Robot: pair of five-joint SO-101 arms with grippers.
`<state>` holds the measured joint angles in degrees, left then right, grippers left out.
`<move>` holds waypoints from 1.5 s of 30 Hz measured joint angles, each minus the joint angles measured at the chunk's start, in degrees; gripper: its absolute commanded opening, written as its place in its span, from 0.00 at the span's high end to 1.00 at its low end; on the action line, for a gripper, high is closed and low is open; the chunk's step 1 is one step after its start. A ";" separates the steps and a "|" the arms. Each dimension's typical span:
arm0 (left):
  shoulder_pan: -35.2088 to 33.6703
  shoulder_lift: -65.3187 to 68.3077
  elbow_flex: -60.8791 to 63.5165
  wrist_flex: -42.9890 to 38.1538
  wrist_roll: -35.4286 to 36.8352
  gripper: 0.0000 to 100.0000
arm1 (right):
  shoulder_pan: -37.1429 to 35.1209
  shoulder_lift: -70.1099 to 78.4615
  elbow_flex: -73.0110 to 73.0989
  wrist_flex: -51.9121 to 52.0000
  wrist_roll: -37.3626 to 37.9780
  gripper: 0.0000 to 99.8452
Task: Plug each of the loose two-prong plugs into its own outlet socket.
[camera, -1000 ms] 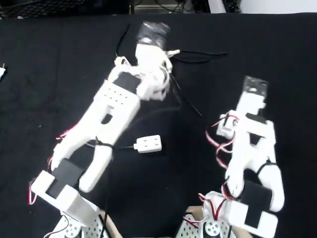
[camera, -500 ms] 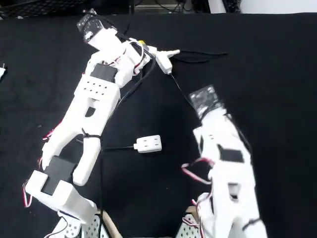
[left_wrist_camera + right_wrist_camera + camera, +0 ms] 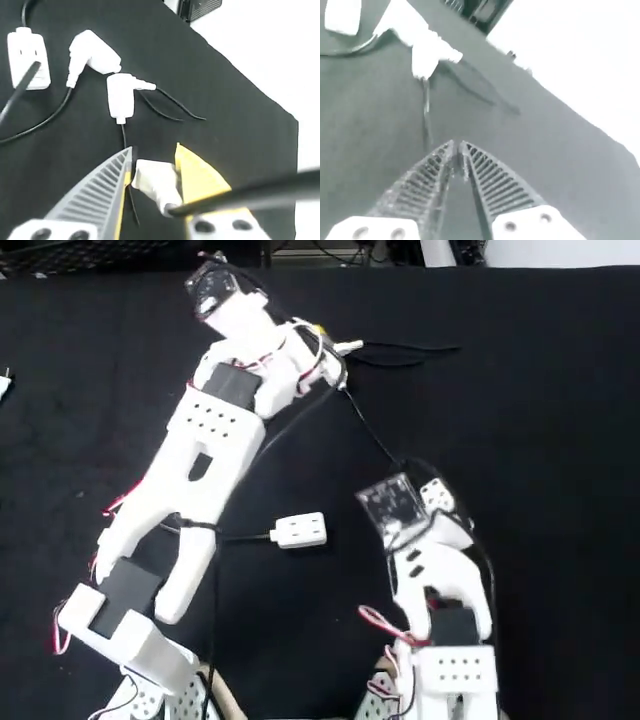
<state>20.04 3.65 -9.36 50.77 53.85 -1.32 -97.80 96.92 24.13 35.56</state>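
A black table cloth (image 3: 560, 440) covers the table. The left arm (image 3: 210, 450) stretches from the near left corner to the far middle. There the left gripper (image 3: 154, 155) is clamped on a white two-prong plug (image 3: 152, 182), held between its grey and yellow fingers. The right arm (image 3: 440, 590) is folded at the near edge, right of centre. The right gripper (image 3: 456, 146) has its ribbed fingers almost touching, with nothing clearly held. The white outlet socket (image 3: 300, 530) lies mid-table between the arms. Two other outlet sockets, each with a plug in it, lie on the cloth just beside each other.
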 measured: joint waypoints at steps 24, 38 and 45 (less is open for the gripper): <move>12.92 0.00 -11.52 11.96 0.00 0.97 | -3.60 -5.27 -0.09 -8.88 -4.22 0.99; 12.84 -0.09 -12.40 14.68 0.00 0.97 | -4.75 -5.27 -1.14 -8.09 -10.81 0.99; 12.84 -0.09 -12.40 14.68 0.00 0.97 | -4.75 -2.81 -9.41 -1.23 -16.44 0.99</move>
<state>32.88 3.56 -21.76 65.45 53.85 -6.07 -100.62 87.52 22.90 19.12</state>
